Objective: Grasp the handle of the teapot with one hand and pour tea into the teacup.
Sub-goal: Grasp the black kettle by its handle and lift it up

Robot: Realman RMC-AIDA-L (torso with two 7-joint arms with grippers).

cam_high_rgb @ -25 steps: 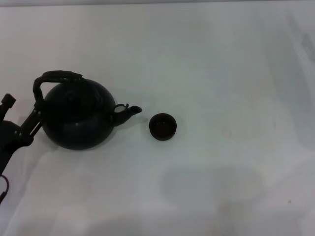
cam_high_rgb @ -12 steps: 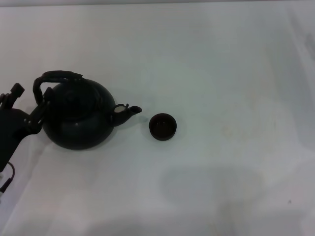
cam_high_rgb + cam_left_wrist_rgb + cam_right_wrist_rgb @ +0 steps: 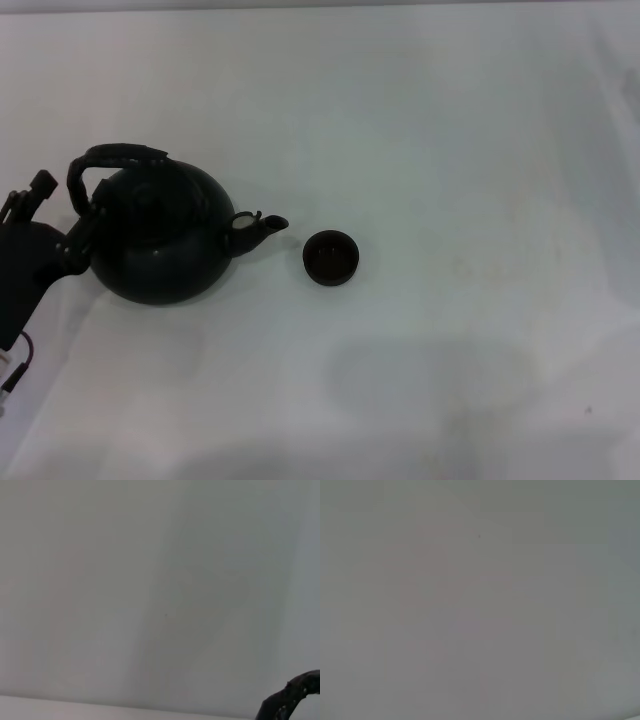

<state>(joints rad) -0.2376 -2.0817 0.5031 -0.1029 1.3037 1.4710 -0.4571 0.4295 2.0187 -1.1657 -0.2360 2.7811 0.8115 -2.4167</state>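
Observation:
The matte black teapot stands on the white table at the left, its stubby spout pointing right toward the teacup. The small dark cup sits a short gap beyond the spout. The rough arched handle loops over the lid; a piece of the handle also shows in the left wrist view. My left gripper is at the pot's left side, open, one finger against the body near the handle's left leg and the other farther left. It holds nothing. The right gripper is out of view.
White table surface stretches bare to the right of and behind the cup. A faint shadow patch lies on the near middle. The right wrist view shows only plain pale surface.
My left gripper has moved away from me and slightly right, closing in on the left end of the handle. Teapot and teacup have not moved.

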